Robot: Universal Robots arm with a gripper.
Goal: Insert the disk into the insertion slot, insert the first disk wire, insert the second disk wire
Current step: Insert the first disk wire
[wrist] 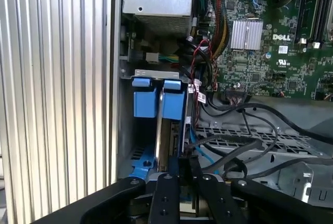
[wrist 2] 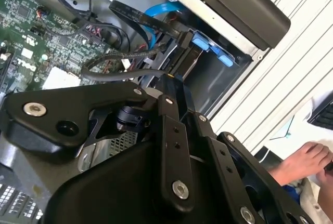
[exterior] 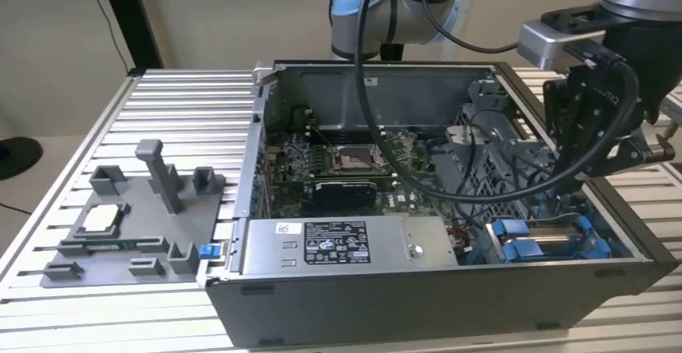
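Disk [exterior: 525, 247], clipped in its bright blue carrier, sits down in the insertion slot [wrist: 125, 141]. The slot is in the corner of the open computer case [exterior: 426, 305] nearest the exterior view's right, beside the larger silver box [exterior: 341, 245] with the sticker. In the first wrist view the carrier's two blue tabs stand side by side at the mouth of the grey bay, with a thin silver edge between them. A light blue flat cable [wrist: 200, 148] and several black wires [wrist: 244, 146] run just beside the carrier, between it and a perforated metal plate [wrist: 260, 135]. The hand [wrist: 186, 162] hangs over this spot, its tip down among the wires and close to the carrier's edge. It is closed; whether it has hold of a wire cannot be told. Farther inside the case lies the green motherboard [exterior: 352, 169]. The case rests on a slatted metal desk [exterior: 181, 97]. A grey moulded fixture [exterior: 128, 225] lies apart from it, toward the exterior view's left.
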